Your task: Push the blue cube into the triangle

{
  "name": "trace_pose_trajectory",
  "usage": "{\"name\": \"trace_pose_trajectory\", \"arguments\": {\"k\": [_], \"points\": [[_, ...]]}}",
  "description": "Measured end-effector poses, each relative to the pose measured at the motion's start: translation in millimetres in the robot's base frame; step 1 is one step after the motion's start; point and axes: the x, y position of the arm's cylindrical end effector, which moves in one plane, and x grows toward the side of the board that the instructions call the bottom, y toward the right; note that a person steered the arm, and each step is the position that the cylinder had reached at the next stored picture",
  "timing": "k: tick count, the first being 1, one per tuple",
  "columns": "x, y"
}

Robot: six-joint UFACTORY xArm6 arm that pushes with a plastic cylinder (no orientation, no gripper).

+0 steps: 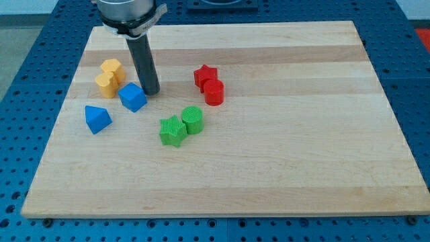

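wooden board (282,168), my tip (150,92) touching blue cube (133,97)'s right; blue triangle (97,119) near left edge; no claw

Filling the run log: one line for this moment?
my tip: touching blue cube's upper right | blue triangle: lower left, apart | push: pending

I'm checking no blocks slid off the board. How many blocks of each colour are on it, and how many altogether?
Yellow: 2, a yellow block and a second yellow block
Blue: 2, the blue cube and the blue triangle
Red: 2, a red star and a red cylinder
Green: 2, a green star and a green cylinder
Total: 8

My tip sits just right of the blue cube.
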Motion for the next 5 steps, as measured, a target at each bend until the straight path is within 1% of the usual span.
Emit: {"name": "trace_pose_trajectory", "arguments": {"k": [2, 5], "points": [[9, -15], [50, -36]]}}
